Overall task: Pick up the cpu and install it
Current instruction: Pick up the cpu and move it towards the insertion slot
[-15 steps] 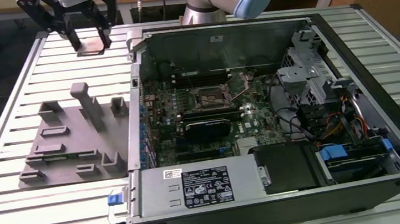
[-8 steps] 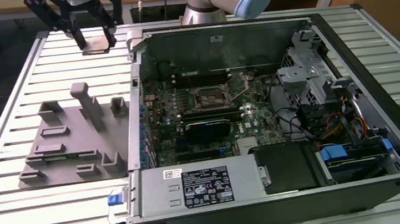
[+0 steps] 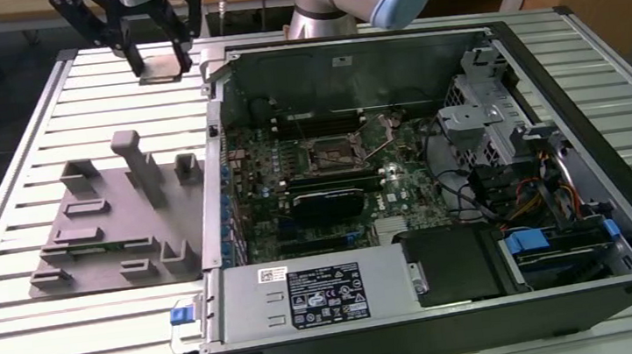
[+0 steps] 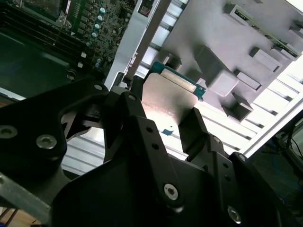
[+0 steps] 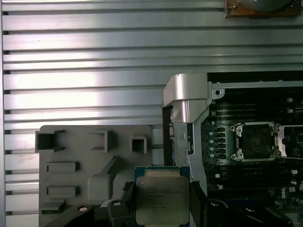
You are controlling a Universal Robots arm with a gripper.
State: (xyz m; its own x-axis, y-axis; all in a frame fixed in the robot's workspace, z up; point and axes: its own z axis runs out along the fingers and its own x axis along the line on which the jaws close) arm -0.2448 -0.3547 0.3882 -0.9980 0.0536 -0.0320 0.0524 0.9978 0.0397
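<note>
Claw point(image 3: 161, 65), black and two-fingered, grips the small flat square silver-grey metal cpu point(image 3: 163, 68) by opposite edges, over the ribbed aluminium worktop point(image 3: 28, 348). It hangs just outside a corner of the open black computer case point(image 3: 428, 341), beyond the grey plastic fixture block point(image 3: 111, 242). The black square motherboard socket point(image 3: 331, 151) sits well apart.

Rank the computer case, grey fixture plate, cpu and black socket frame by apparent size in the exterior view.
1. computer case
2. grey fixture plate
3. cpu and black socket frame: they look about alike, so left unranked.
</note>
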